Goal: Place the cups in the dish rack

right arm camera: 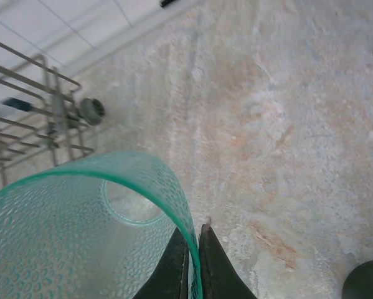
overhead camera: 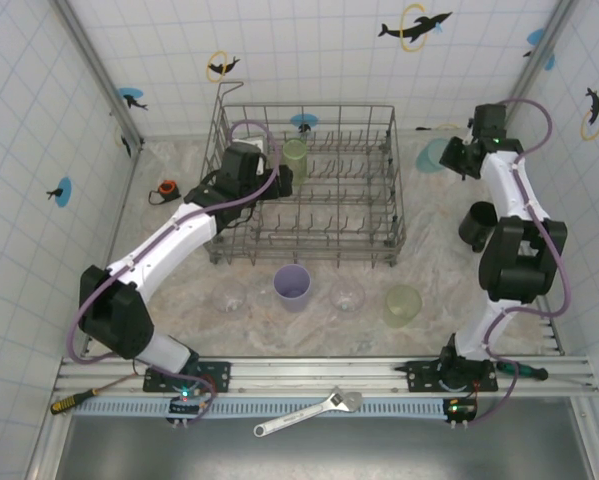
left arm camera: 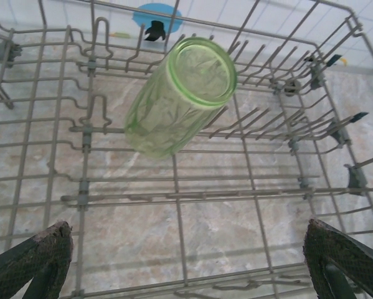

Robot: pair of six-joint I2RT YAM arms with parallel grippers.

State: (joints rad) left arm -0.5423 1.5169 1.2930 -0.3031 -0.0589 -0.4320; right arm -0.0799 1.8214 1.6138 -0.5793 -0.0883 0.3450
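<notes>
The grey wire dish rack stands at the back middle of the table. A translucent green cup rests among the tines at its back left, leaning bottom-up. My left gripper hovers open over the rack floor, near that cup and not touching it. To the right of the rack, my right gripper is shut on the rim wall of a teal cup, one finger inside and one outside. The dimpled teal cup stands just over the table.
On the table in front of the rack are a lavender cup, two clear cups and a pale green cup. A black cup stands by the right arm. An orange tape measure lies left of the rack.
</notes>
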